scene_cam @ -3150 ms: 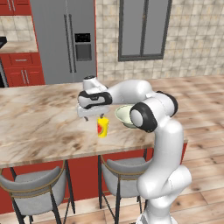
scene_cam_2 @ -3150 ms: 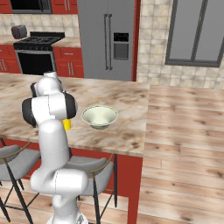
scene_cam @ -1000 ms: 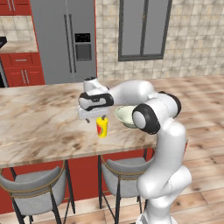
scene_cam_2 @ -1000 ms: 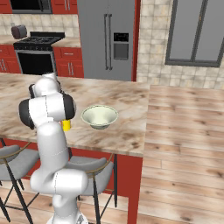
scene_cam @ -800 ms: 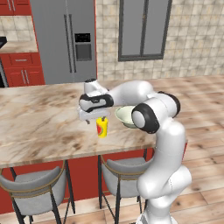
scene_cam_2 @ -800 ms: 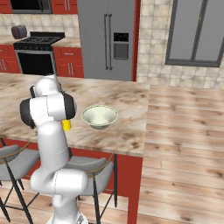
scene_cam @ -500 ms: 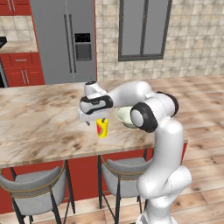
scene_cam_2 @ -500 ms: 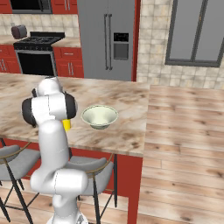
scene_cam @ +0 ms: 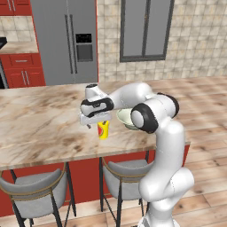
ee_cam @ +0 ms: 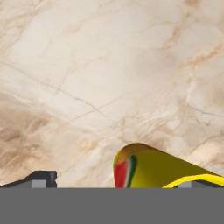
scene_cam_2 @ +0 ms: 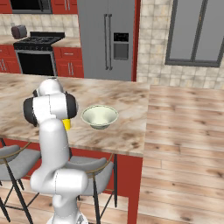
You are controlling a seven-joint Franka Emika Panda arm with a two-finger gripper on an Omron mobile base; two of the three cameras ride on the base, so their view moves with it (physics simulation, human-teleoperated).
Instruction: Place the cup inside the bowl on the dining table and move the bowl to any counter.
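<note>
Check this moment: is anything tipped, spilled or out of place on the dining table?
Nothing stands out. The cup stands upright on the dining table under the open gripper, and the bowl sits level beside it, empty.

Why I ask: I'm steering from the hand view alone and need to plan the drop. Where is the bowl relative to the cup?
Observer: The bowl stands on the table, beside the cup but apart from it, on the side toward the table's end.
Operator: Anything in the bowl?
Observer: No, the right base view shows it empty.
Operator: Is the cup upright?
Observer: Yes, in the left base view it stands upright near the table's front edge, right under the open hand.
</note>
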